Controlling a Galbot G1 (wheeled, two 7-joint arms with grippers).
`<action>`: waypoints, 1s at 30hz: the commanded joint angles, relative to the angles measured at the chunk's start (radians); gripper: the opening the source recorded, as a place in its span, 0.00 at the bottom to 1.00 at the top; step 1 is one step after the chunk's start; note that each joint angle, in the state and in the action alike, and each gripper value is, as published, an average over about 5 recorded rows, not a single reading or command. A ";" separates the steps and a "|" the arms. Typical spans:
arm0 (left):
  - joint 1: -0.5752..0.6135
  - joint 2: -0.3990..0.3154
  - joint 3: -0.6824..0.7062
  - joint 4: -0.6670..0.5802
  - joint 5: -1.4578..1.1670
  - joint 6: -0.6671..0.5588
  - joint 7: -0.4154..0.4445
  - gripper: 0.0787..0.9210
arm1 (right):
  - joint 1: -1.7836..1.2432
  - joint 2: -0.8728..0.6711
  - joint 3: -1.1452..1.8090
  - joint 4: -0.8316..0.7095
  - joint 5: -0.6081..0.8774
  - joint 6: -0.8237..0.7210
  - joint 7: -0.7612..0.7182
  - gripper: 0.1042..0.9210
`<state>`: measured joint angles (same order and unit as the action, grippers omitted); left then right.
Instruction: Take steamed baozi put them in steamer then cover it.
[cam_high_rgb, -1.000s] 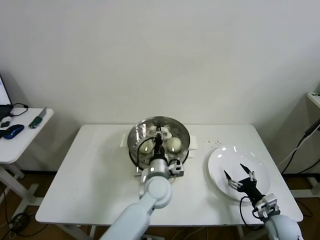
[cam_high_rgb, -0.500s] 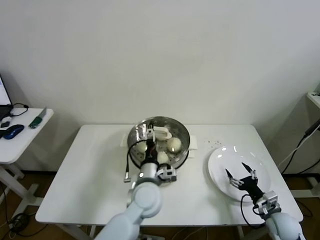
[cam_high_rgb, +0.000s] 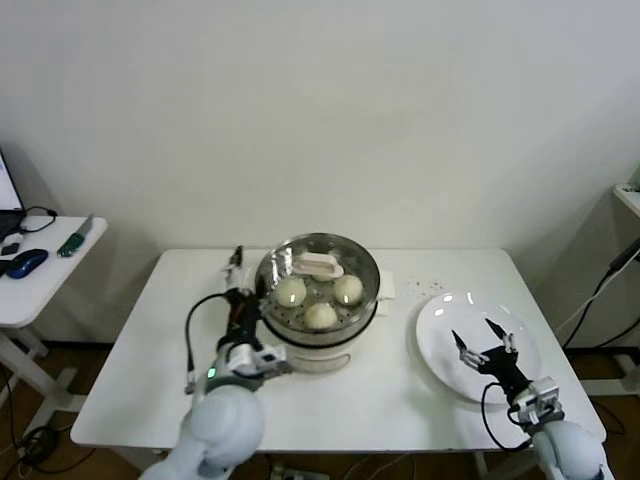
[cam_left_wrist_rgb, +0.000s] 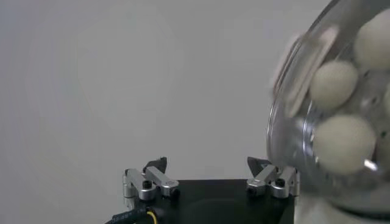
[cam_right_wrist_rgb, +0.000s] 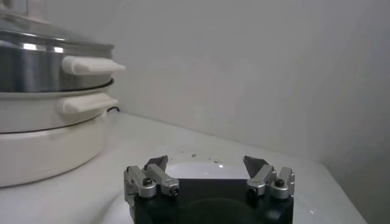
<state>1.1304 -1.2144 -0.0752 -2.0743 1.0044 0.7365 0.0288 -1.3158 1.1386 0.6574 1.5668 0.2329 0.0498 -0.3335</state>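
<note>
1. On the white bench (cam_high_rgb: 150, 340) stands the round shiny steel steamer (cam_high_rgb: 318, 296), sitting on its white pot base so the heat can come up through it.
2. Inside the steamer I can see 3 small round cream-white baozi (cam_high_rgb: 320, 315). They lie close together under the lid. A 4th one may be hidden; I cannot tell.
3. The round clear glass cover with a white handle (cam_high_rgb: 318, 265) sits flat on top of the steamer. It is on there to keep the steam in. Its handle is on top, at the far side, easy to grab.
4. The left tool (cam_high_rgb: 236, 282) is just beside the steamer, on its left side. Its 2 fingers are spread wide and hold nothing. I think it is empty because the cover is already on and needs no more holding.
5. In the left wrist view, the glass cover and the buns under it show near one finger tip, apart from it.
6. The right tool (cam_high_rgb: 478, 342) hangs low over the flat round white plate (cam_high_rgb: 440, 350), well apart from the steamer. Its fingers are spread wide and hold nothing too.
7. The plate has no buns on it, so the buns all look unmoved.
8. I think the job is nearly done.
</note>
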 joint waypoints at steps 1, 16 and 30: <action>0.301 0.022 -0.445 -0.066 -0.665 -0.611 -0.301 0.88 | 0.005 0.008 -0.005 0.017 -0.019 -0.009 0.001 0.88; 0.406 -0.133 -0.646 0.229 -1.139 -0.911 -0.180 0.88 | -0.005 0.056 -0.012 0.033 -0.021 0.043 0.004 0.88; 0.422 -0.139 -0.626 0.260 -1.065 -0.956 -0.148 0.88 | -0.018 0.068 -0.009 0.046 -0.009 0.059 0.007 0.88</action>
<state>1.5203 -1.3328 -0.6494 -1.8774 0.0145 -0.0860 -0.1334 -1.3313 1.1960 0.6500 1.6060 0.2219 0.0971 -0.3274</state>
